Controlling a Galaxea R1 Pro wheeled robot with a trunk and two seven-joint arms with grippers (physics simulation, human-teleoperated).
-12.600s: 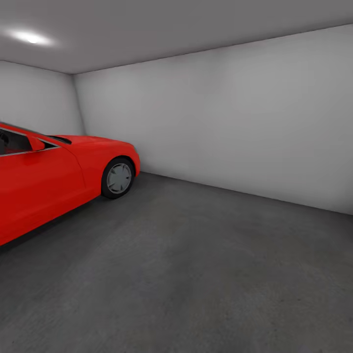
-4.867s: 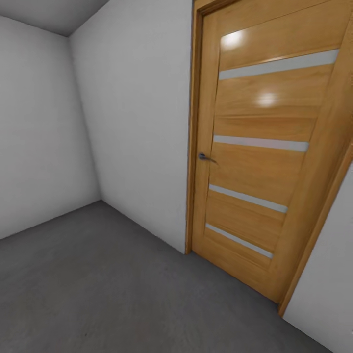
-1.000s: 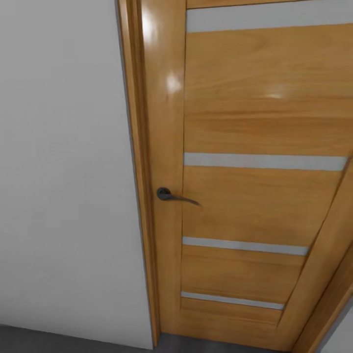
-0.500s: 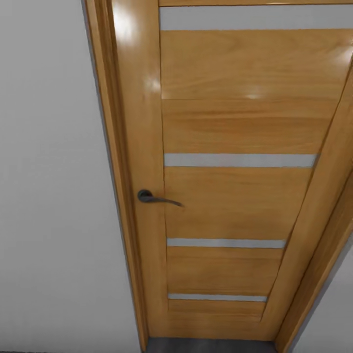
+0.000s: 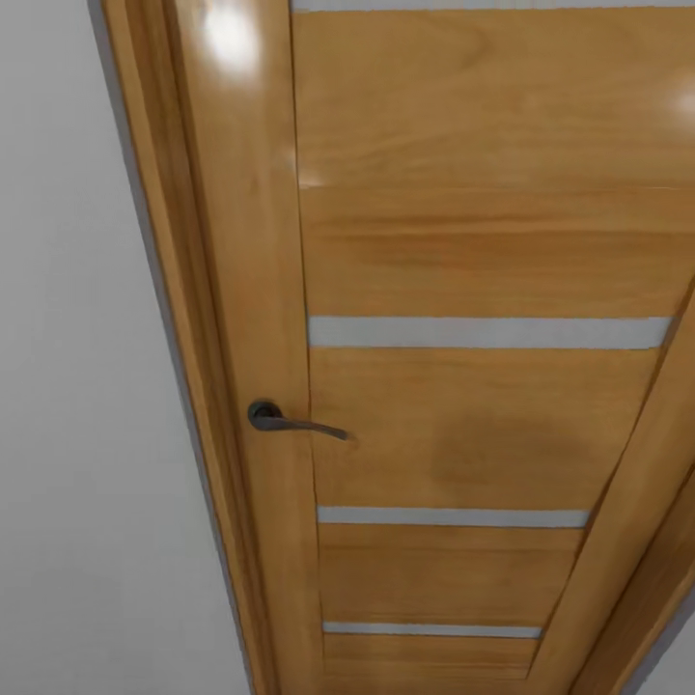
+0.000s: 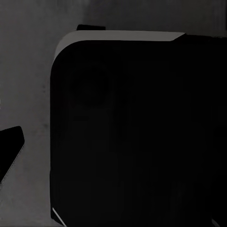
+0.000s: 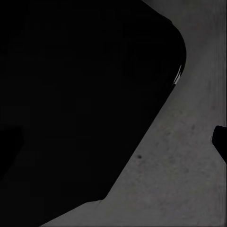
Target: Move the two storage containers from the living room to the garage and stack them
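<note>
Door (image 5: 483, 405): a wooden door, honey-coloured and glossy, stands very close in front of the head camera. It has four pale horizontal strips across it, and it looks closed.
Handle (image 5: 290, 422): a dark metal lever, on the left side of the door, pointing to the right.
Frame (image 5: 183, 319): wooden, same colour as the door, at the left of it; another part of it shows at the far right.
Wall (image 5: 77, 405): plain pale grey, left of the frame.
Floor (image 7: 179, 179): dark grey mottled concrete, seen in both wrist views beside a big black rounded body (image 6: 137, 132) of the robot.
Left gripper: a dark tip (image 6: 9, 146) shows at the edge of the left wrist view; I cannot tell if the fingers are apart or together.
Right gripper: a dark tip (image 7: 220, 139) shows at the edge of the right wrist view; the state of the fingers cannot be told.
Containers: I cannot tell where they are from these views.
</note>
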